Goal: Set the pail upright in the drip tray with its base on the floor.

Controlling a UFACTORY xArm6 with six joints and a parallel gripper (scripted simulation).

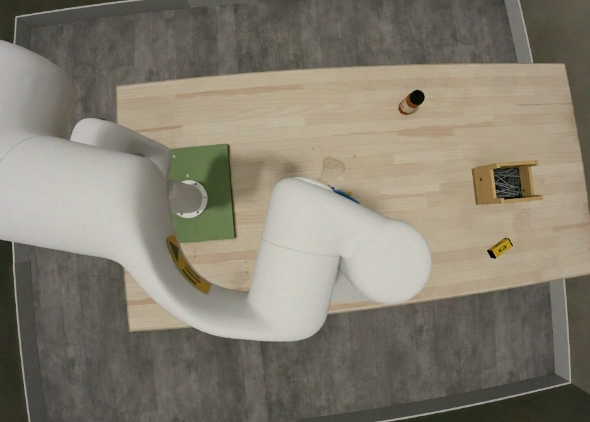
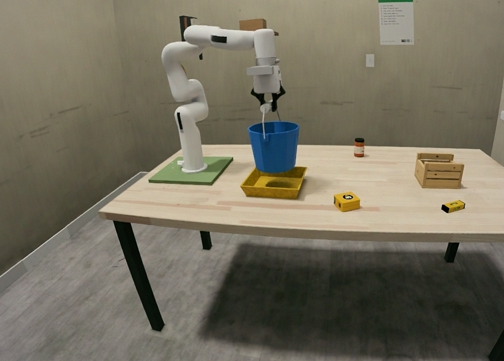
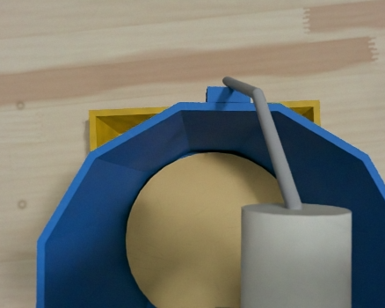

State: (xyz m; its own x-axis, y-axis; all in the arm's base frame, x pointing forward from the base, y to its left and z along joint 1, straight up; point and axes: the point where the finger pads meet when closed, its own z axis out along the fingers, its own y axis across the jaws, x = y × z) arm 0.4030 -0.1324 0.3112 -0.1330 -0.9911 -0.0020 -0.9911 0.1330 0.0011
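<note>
The blue pail (image 2: 273,146) hangs upright by its grey wire handle (image 3: 273,145) from my gripper (image 2: 267,103), which is shut on the handle's grey grip (image 3: 296,255). The pail's base hovers a little above the yellow drip tray (image 2: 273,182) and over it. In the wrist view the pail (image 3: 119,189) fills the frame and only the tray's far corners (image 3: 112,123) show past its rim. In the overhead view my arm hides the pail and tray, apart from a sliver of blue rim (image 1: 343,194).
A yellow box (image 2: 347,201) lies right of the tray near the front. A small jar (image 2: 358,147) stands at the back. A wooden crate of nails (image 1: 507,182) and a small yellow level (image 1: 499,248) lie at the right end. My green base plate (image 2: 191,169) is at the left.
</note>
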